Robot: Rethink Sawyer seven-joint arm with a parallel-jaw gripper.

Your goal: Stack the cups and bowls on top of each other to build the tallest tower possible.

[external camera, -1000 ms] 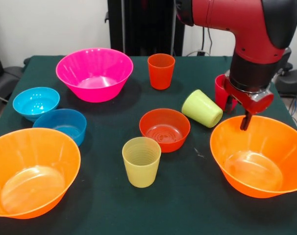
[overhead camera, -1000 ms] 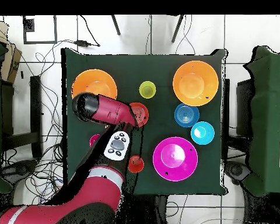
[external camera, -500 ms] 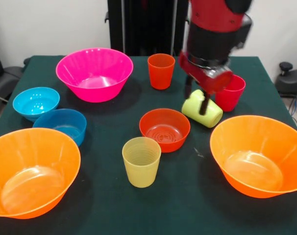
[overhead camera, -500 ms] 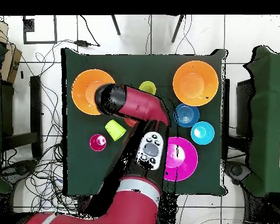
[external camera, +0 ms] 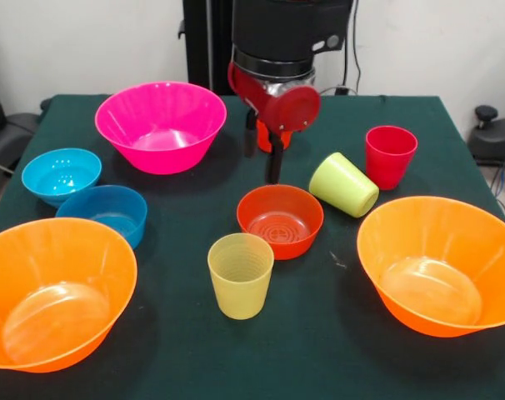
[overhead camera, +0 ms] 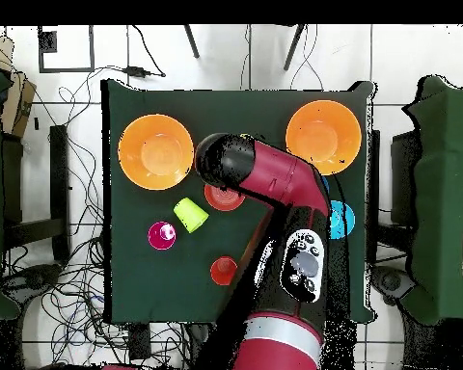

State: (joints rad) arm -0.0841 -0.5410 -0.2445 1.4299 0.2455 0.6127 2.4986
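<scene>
A green cloth-covered table (external camera: 336,350) is shown, bearing 10 translucent plastic vessels, none stacked. Nearest the front-view camera, 2 large orange bowls are seen upright, the left orange bowl (external camera: 57,292) at the table's near left corner and the right orange bowl (external camera: 440,262) at the near right. Between them, the ribbed pale yellow cup (external camera: 240,273) is stood upright, just in front of the small red-orange bowl (external camera: 280,219) at the table's middle. To the left, the darker blue bowl (external camera: 107,212) is set just beside the left orange bowl's rim, and the light blue bowl (external camera: 61,173) is placed just behind it, the 2 touching or nearly so. To the right of the red-orange bowl, the lime green cup (external camera: 344,184) is seen lying on its side, and the red-pink cup (external camera: 390,156) is stood upright just behind it. Farther back, the large magenta pink bowl (external camera: 161,125) is found upright at the far left. The gripper (external camera: 263,148) is held high above the gap between the pale yellow cup and the red-orange bowl, its 2 dark fingers (external camera: 274,158) spread a little apart with nothing between them. The orange cup (overhead camera: 224,271) is mostly hidden behind it in the front view.
</scene>
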